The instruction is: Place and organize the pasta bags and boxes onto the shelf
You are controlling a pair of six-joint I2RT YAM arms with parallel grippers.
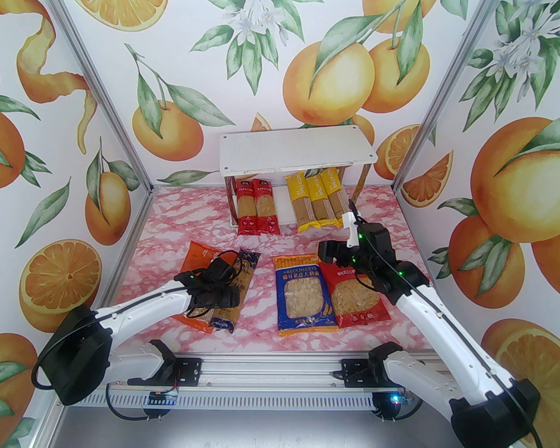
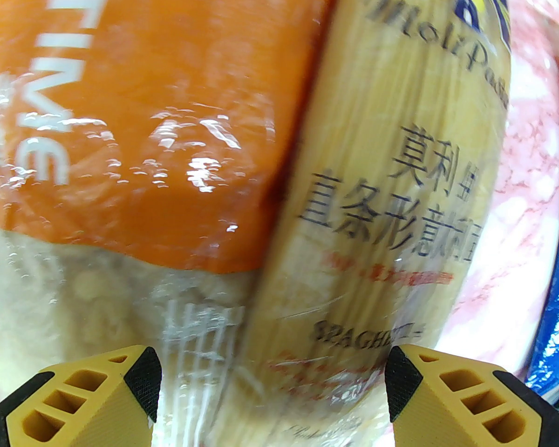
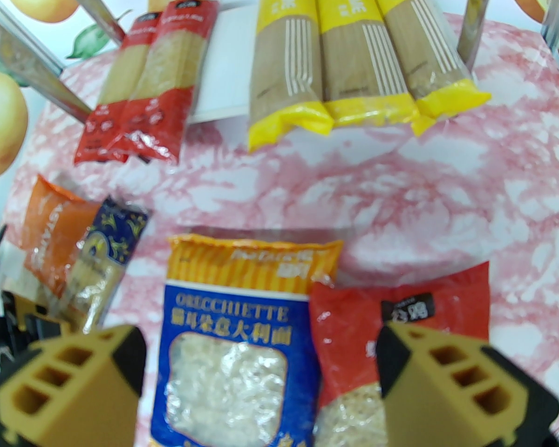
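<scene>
The shelf point(image 1: 296, 153) stands at the back. Two red spaghetti packs point(image 1: 256, 206) and three yellow packs point(image 1: 318, 199) lie side by side on its lower board, also seen as red packs point(image 3: 144, 82) and yellow packs point(image 3: 349, 49). My left gripper point(image 1: 221, 297) is open, low over the dark blue spaghetti pack point(image 2: 377, 193), which lies between its fingers beside the orange bag point(image 2: 167, 110). My right gripper point(image 3: 261, 370) is open and holds nothing, hovering above the blue bag point(image 3: 228, 342) and red bag point(image 3: 400, 305).
The shelf's top board is bare. Chrome legs point(image 3: 475, 21) flank the packs on the lower tier. Pink marble tabletop point(image 1: 303, 245) lies open between shelf and bags. Aluminium frame posts point(image 1: 98, 87) and wallpapered walls close in both sides.
</scene>
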